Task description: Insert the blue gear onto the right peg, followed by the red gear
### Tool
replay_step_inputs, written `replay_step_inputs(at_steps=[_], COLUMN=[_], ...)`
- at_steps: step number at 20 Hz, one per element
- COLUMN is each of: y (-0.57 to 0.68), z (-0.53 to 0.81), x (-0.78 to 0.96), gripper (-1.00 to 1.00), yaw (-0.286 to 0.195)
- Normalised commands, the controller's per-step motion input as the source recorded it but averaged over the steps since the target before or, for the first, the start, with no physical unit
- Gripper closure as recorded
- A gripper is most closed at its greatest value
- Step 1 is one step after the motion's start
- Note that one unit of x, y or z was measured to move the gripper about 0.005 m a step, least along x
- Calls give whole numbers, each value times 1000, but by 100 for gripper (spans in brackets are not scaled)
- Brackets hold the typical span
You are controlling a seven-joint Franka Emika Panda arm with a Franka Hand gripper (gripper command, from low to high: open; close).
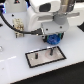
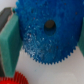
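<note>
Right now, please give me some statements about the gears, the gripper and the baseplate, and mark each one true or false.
1. The gripper holds the blue gear. True.
2. The blue gear lies flat on the baseplate. False: it is held above the baseplate.
3. The red gear shows at the edge of the wrist view. True.
4. The red gear sits on a peg. False: no gear is on a peg.
5. The baseplate is grey with a black border. True.

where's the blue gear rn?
In the exterior view the blue gear sits mid-frame in the end effector, just above the grey baseplate. The wrist view shows it between the fingers.
</note>
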Motion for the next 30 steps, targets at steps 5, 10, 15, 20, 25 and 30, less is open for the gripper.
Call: replay_step_inputs(at_steps=[5,10,15,20,25,30], y=[-4,0,-1,-8,-75,-197], z=[228,499,505,473,405,256], x=[60,255,455,562,659,672], gripper=[100,100,100,100,100,100], yaw=[0,0,0,0,0,0])
